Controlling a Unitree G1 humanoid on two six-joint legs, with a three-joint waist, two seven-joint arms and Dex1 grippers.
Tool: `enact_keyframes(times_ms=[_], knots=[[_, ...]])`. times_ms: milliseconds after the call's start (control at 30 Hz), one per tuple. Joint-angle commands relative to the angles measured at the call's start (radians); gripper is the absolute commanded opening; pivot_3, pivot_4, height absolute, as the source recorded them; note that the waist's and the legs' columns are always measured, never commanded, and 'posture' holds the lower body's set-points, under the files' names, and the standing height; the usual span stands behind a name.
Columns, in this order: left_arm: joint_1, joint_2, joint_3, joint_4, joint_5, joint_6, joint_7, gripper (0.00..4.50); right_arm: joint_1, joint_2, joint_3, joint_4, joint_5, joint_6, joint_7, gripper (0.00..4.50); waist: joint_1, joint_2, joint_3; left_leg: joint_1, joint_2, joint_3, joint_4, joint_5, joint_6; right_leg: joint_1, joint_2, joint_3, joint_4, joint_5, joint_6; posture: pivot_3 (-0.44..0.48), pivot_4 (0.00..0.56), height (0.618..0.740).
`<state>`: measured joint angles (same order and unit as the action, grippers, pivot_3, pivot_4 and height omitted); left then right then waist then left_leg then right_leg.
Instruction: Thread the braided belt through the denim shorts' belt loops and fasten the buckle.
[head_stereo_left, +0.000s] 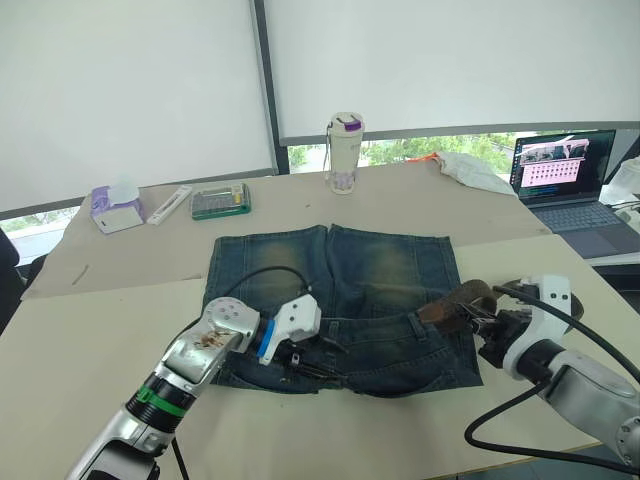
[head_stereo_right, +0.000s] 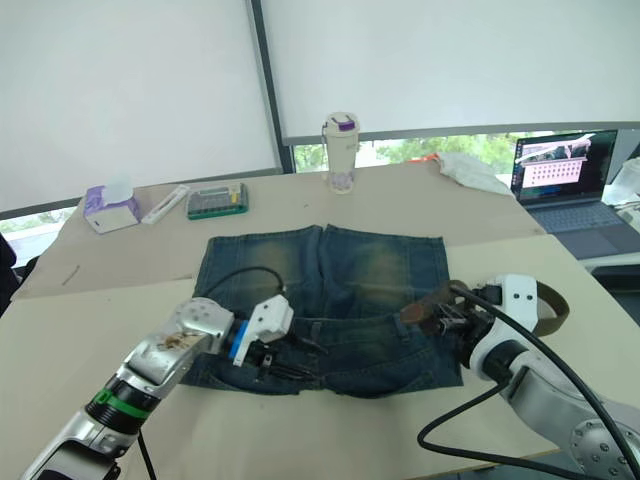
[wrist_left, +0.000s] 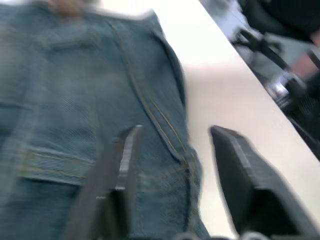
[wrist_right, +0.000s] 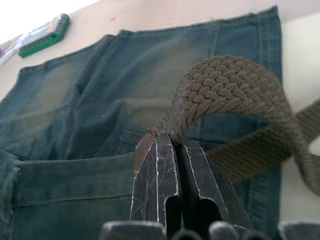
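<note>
The denim shorts lie flat on the table with the waistband toward me. My left gripper hovers low over the waistband's left part, open, its fingers straddling a denim seam. At the shorts' right waist corner my right gripper is shut on the braided belt, pinching it near one end. From there the brown strap arcs up and loops back behind the right wrist. The buckle is out of view. At least one belt loop can be picked out along the waistband.
At the far edge stand a clear bottle with a purple cap, a green box, a white bar and a tissue pack. A white bag and an open laptop sit at the back right.
</note>
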<state>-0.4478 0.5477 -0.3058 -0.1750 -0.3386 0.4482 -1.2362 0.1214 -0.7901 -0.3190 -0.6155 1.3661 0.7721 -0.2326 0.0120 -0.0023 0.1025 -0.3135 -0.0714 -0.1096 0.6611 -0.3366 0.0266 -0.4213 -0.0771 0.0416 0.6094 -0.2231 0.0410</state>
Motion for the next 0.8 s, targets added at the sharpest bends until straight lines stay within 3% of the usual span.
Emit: enact_keyframes(times_ms=[33,67,367,800], knots=[[0.038,0.029,0.078,-0.117,-0.055,0.047,0.048,3.83,-0.004,-0.004,-0.022,0.024,-0.025,0.015,0.033,0.0,0.0,0.0,0.0,0.0,0.0,0.0,0.0,0.0,0.0,0.0,0.0,0.0,0.0,0.0,0.0,0.0,0.15,0.74],[0.052,0.037,0.085,-0.136,-0.06,0.055,0.057,4.12,-0.007,-0.005,-0.018,0.037,-0.035,0.019,0.039,0.0,0.0,0.0,0.0,0.001,0.0,0.0,0.0,0.0,0.0,0.0,0.0,0.0,0.0,0.0,0.0,0.0,0.15,0.74],[0.096,0.014,0.092,-0.147,-0.053,0.047,0.157,4.12,-0.071,0.022,0.072,0.125,-0.142,0.084,0.101,0.0,0.001,0.0,0.0,0.001,0.0,0.0,0.0,0.0,0.0,0.0,0.0,0.0,0.0,0.0,0.0,0.0,0.15,0.74],[0.086,-0.023,0.06,-0.07,-0.04,0.054,0.193,4.12,-0.201,0.214,0.181,0.222,-0.212,0.155,0.142,0.0,-0.001,0.003,-0.002,0.001,0.0,0.0,0.0,0.002,-0.003,0.0,0.0,0.0,0.0,0.0,-0.001,0.0,0.15,0.74]])
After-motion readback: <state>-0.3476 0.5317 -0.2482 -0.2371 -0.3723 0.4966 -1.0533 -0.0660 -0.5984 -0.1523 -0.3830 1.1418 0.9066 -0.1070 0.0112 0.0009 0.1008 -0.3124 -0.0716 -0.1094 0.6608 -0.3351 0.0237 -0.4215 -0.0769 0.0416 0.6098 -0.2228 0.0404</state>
